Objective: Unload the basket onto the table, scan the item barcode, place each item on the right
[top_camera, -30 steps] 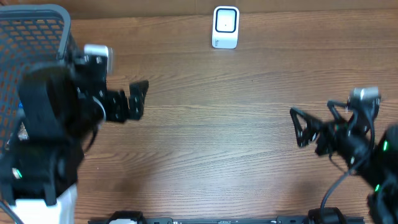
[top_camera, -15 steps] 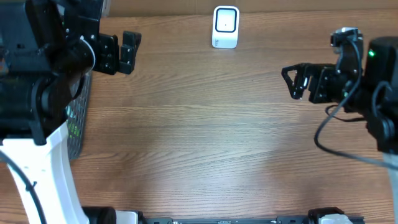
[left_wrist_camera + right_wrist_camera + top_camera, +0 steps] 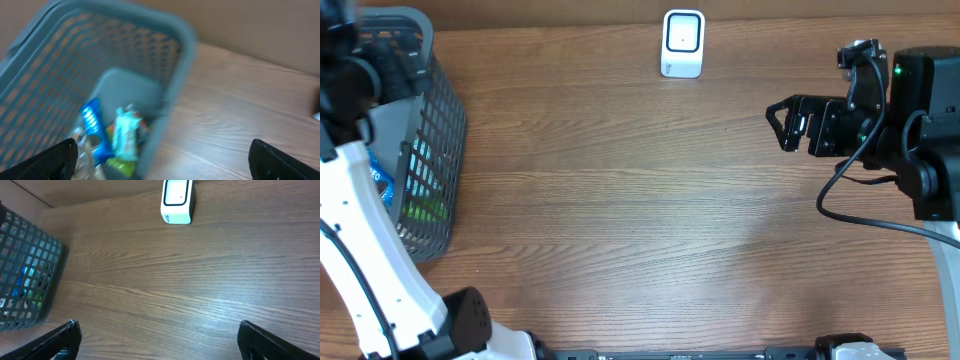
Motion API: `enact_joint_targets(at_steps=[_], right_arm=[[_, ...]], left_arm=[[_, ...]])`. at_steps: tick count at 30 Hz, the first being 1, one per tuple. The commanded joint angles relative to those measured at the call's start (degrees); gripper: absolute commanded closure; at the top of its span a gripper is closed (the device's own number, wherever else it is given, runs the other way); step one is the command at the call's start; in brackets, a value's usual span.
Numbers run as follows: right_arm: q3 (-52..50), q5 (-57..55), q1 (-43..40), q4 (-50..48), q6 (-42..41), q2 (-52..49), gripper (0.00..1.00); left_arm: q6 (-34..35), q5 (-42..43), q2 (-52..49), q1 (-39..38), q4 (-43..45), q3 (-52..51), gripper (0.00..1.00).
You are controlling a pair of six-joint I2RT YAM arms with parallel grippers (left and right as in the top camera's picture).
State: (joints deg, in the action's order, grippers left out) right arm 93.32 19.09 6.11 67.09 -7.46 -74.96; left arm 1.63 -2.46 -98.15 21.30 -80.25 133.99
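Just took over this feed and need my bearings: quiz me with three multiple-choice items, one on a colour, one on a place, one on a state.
1. What colour is the mesh basket? A red; B yellow; C grey.
2. Where is the white barcode scanner? A in the basket; B on the table near its far edge; C on the floor.
3. How is the right gripper? A open, empty; B shut on a packet; C shut on the scanner.
Answers: 1 C, its walls show grey. 2 B, it stands on bare wood, top of the overhead view. 3 A, its jaws stand apart with nothing between.
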Motion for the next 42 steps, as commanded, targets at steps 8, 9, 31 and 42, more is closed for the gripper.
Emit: enact_joint_targets(at_steps=[8,9,31,42], right_arm=[[1.42,0.33,0.31,0.11,0.24,0.24,0.0],[1.42,0.33,0.31,0.13,0.24,0.24,0.0],[1.42,3.93,0.31,-1.92,0.04,0.24,0.0],[1.42,3.89,0.31,-2.12,0.07,0.24,0.0]], left_arm=[[7.78,-3.52,-12.5,12.31,-6.03,0.79,0.03],[7.78,-3.26,-13.92,13.0,-6.16,0.79,0.04],[-5.81,5.27,-40.39,12.46,-2.64,0.79,0.02],[-5.62,4.07,-43.69,9.53,-3.13,1.07,0.39]])
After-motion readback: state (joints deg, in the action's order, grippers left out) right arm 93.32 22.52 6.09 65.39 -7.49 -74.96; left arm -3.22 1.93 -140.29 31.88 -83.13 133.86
